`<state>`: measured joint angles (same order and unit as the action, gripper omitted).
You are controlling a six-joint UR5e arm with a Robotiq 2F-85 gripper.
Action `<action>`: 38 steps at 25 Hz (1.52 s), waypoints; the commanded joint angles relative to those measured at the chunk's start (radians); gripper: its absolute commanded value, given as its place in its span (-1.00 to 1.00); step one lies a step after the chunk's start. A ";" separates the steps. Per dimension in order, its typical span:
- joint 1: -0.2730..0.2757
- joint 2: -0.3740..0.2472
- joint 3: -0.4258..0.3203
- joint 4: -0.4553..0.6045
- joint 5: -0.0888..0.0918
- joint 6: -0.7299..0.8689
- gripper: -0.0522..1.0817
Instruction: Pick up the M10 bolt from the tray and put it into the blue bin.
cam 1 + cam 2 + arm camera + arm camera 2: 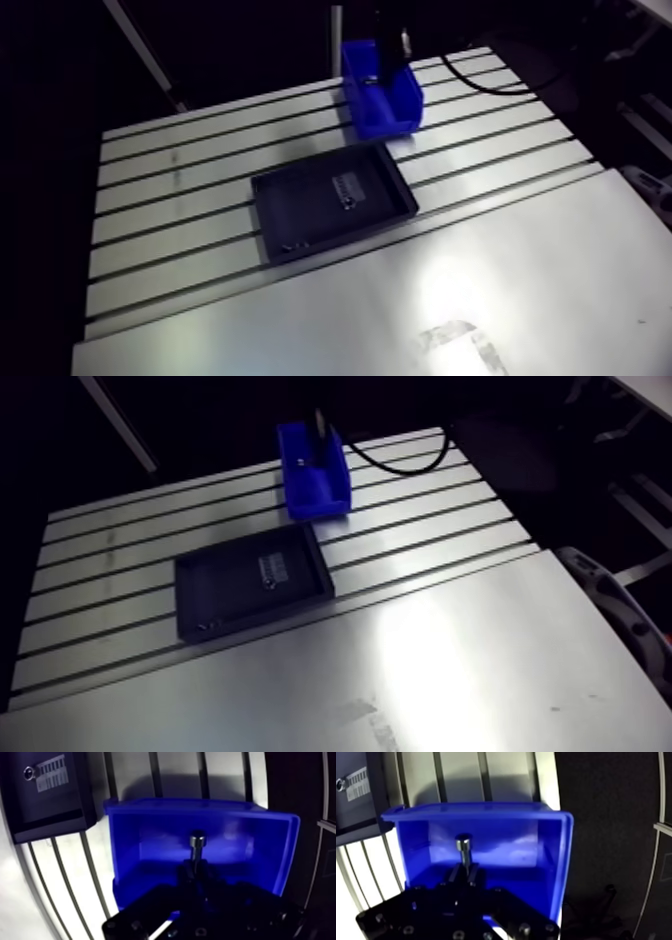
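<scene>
My gripper (196,874) is shut on the M10 bolt (196,847), a steel socket-head bolt that sticks out ahead of the fingertips. The bolt hangs inside the open top of the blue bin (150,837), above its floor. In the arm view the bin (385,100) stands at the table's far edge, with the dark wrist coming down into it. The black tray (300,215) lies just in front of the bin, near the table's middle.
The tray holds a white label (51,772), a small round metal part (30,773) beside it, and some tiny parts near its front corner (290,243). A smooth metal plate (450,300) covers the table's near side. A black cable (490,85) lies right of the bin.
</scene>
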<state>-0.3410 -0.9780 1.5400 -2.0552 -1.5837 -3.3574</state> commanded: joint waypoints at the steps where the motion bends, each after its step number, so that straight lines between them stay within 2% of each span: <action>1: 0.000 0.008 0.038 -0.049 -0.014 0.000 0.92; 9: -0.001 0.032 0.056 -0.081 -0.029 0.001 0.91; 13: -0.003 0.032 0.056 -0.089 -0.029 0.000 0.84; 14: -0.003 0.032 0.058 -0.089 -0.029 0.001 0.71; 15: -0.003 0.032 0.058 -0.087 -0.028 0.000 0.37; 16: -0.001 0.032 0.058 -0.089 -0.029 0.008 -0.28; 17: -0.001 0.031 0.056 -0.087 -0.029 0.008 -0.64; 18: -0.001 0.031 0.059 -0.086 -0.029 0.008 -0.88; 23: 0.000 0.006 0.059 -0.075 -0.022 0.026 -0.90; 31: 0.013 -0.093 -0.002 0.086 -0.009 0.081 -0.90; 35: 0.016 -0.144 -0.042 0.154 0.000 0.179 -0.90; 38: 0.036 -0.184 -0.071 0.209 -0.002 0.305 -0.90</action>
<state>-0.3270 -1.0936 1.5193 -1.9394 -1.5891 -3.2240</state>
